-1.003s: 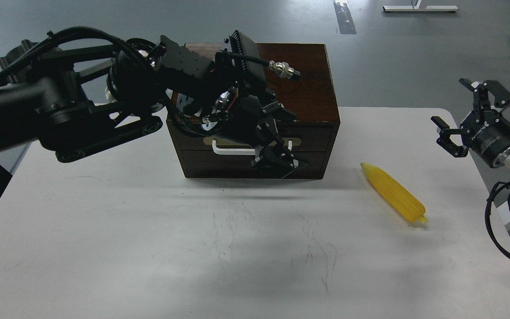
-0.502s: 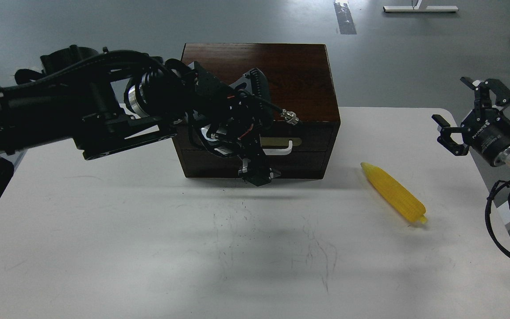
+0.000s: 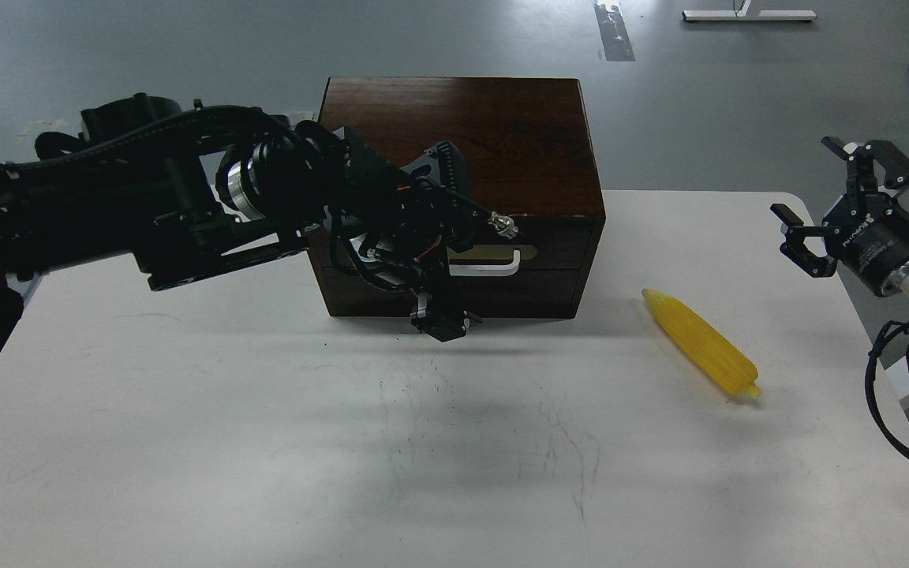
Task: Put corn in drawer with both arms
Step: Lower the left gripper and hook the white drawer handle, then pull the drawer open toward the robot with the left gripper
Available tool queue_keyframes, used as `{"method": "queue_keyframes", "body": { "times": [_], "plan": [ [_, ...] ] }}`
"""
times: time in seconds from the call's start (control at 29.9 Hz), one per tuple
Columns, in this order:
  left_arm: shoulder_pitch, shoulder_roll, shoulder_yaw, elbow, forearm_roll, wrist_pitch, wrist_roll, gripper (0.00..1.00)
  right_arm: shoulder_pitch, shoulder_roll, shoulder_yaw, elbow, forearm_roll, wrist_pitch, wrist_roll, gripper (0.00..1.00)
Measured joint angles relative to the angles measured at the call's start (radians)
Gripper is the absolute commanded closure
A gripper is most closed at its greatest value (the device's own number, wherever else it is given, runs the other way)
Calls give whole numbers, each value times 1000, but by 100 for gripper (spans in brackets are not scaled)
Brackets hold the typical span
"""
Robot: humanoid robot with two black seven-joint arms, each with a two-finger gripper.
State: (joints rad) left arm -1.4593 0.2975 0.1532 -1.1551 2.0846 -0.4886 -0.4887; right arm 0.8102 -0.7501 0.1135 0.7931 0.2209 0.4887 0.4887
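A white table [image 3: 186, 442] with faint dark scuffs fills the lower view, while smooth grey floor [image 3: 738, 102] stretches beyond toward twelve o'clock, bearing a dark tape strip [image 3: 614, 31] and a white stand base [image 3: 748, 14] at one o'clock.

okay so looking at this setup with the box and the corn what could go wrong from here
1. The left gripper hangs in front of the box, at the left end of the white handle. From there it may miss the handle of the closed drawer.
2. A pull on the handle might drag the whole box forward across the table; nothing visible braces it.
3. The corn lies loose and tapered; the open right gripper could nudge it so it rolls toward the table's right edge.
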Motion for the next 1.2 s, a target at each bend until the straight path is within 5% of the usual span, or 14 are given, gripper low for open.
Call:
{"method": "queue_keyframes", "body": {
  "times": [0.7,1.2],
  "plan": [
    [27,-1,23,-7,-2,0,0,1,-5,-1,2,0,0,0,0,0],
    [17,21,26,-155,-11,0,1,2,-8,-6,0,0,0,0,0,0]
  ]
}}
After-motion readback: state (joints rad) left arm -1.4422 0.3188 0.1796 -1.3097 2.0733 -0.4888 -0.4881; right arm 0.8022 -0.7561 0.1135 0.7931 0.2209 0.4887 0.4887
